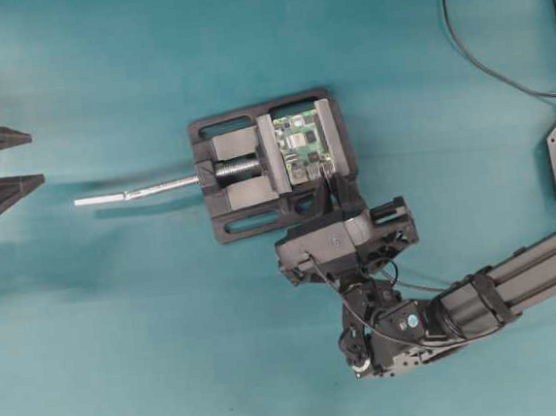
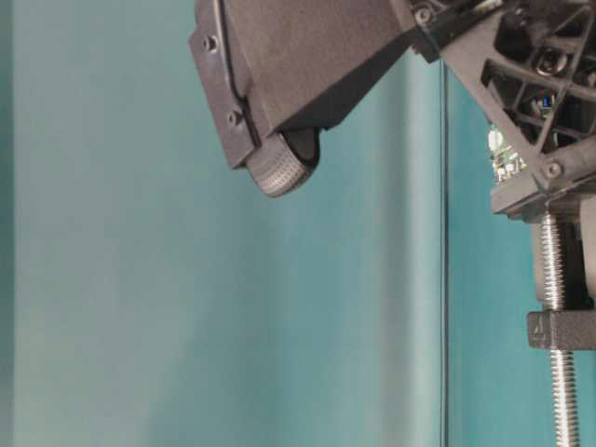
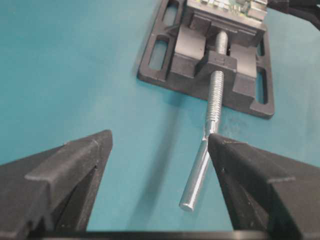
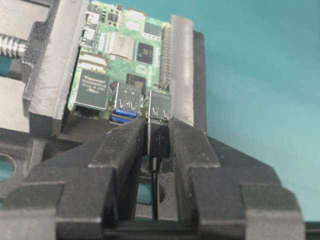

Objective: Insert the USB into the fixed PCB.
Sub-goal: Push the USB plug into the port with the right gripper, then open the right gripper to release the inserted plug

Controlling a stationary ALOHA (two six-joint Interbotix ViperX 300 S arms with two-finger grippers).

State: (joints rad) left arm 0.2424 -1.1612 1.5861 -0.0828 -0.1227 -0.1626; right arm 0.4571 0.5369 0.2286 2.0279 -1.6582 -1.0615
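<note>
Right claw [image 4: 159, 137] clamped on the USB [image 4: 158, 136], its tip pushed into the fixed PCB [image 4: 125, 50] port at 12 o'clock; letting go remains.

Overhead looks straight down, table-level sits close and low, both wrist views share the black vise [image 3: 210, 55].
</note>
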